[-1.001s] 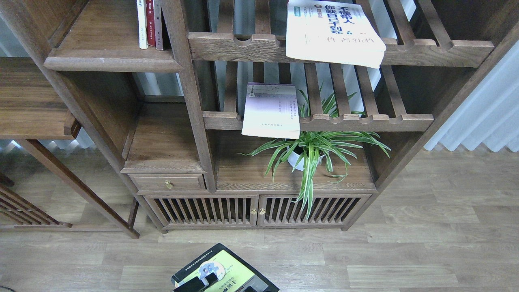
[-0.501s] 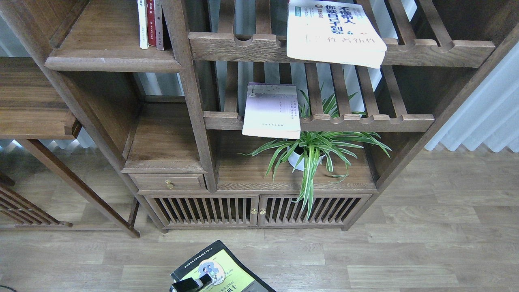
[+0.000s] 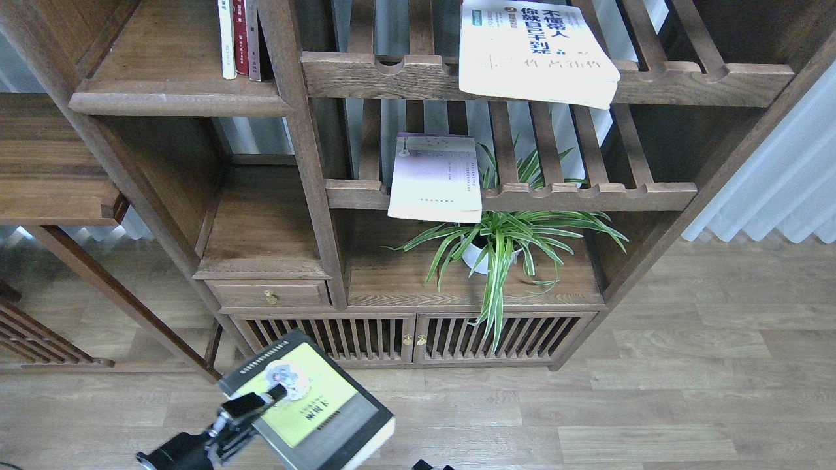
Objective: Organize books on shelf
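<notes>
The black-edged yellow-green book (image 3: 313, 401) is held over the floor in front of the cabinet, cover up. My left gripper (image 3: 261, 399) comes in from the lower left and is shut on its left edge, one finger across the cover. The large white book with a blue title (image 3: 532, 55) lies on the upper slatted rack. The pale lavender-white book (image 3: 436, 177) lies on the lower slatted rack, overhanging the rail. The solid dark-brown shelf (image 3: 176, 98) is at the upper left. Only a small dark tip (image 3: 431, 465) shows at the bottom edge where my right arm comes in.
Thin white, red and dark spines (image 3: 238, 39) stand upright at the right end of the shelf. A potted spider plant (image 3: 499, 245) sits on the cabinet top below the lavender book. A small drawer (image 3: 269, 295) and slatted doors (image 3: 411, 339) are below.
The yellow-green book has risen and moved left from the bottom edge, and the page edge at its lower right now shows. My left arm has come into view holding it.
</notes>
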`<move>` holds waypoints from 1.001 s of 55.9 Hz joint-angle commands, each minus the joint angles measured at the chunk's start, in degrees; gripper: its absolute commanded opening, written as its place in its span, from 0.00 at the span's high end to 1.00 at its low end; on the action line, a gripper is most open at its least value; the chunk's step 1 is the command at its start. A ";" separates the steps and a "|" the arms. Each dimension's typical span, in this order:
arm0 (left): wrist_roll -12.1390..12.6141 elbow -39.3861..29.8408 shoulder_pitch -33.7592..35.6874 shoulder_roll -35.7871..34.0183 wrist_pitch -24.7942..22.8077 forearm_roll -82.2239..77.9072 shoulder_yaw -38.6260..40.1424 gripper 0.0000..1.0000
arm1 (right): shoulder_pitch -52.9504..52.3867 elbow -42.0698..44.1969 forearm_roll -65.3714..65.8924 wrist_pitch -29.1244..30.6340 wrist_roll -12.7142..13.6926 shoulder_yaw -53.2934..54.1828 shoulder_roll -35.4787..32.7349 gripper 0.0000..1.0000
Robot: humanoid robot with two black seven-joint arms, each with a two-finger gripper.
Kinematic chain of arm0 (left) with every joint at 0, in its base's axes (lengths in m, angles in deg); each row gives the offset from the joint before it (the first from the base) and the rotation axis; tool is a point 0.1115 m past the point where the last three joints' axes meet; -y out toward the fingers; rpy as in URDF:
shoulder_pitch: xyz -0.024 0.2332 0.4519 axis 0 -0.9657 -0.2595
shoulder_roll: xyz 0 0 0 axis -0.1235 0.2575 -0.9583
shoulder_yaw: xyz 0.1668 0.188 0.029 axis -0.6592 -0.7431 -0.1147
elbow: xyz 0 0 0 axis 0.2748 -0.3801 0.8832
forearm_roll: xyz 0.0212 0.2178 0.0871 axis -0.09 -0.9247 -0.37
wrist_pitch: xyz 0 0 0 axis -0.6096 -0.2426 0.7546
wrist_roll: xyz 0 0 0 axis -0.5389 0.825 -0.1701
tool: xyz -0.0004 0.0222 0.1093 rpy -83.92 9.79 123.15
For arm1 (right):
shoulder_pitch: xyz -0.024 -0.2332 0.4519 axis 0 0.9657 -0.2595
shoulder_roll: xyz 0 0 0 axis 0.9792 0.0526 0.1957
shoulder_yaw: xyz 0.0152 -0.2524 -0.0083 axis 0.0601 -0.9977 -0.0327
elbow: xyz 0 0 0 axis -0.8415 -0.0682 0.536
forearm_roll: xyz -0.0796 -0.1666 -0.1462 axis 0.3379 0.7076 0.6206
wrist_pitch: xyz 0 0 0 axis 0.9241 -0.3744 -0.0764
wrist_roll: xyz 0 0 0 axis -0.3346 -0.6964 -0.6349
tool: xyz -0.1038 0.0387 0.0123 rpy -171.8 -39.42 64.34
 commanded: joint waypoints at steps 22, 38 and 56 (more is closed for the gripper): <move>1.80 0.14 -6.86 -1.31 0.00 -30.92 34.93 0.97 | -1.12 0.33 -0.04 0.00 0.00 0.08 0.48 0.01; 14.00 -5.66 -9.15 27.06 0.00 -48.77 61.82 0.97 | -1.65 2.26 -0.21 0.00 0.00 0.08 1.89 0.01; 19.73 -7.33 -9.14 40.35 0.00 -45.87 74.14 0.97 | -2.00 2.79 -0.21 0.00 0.00 0.17 1.80 0.01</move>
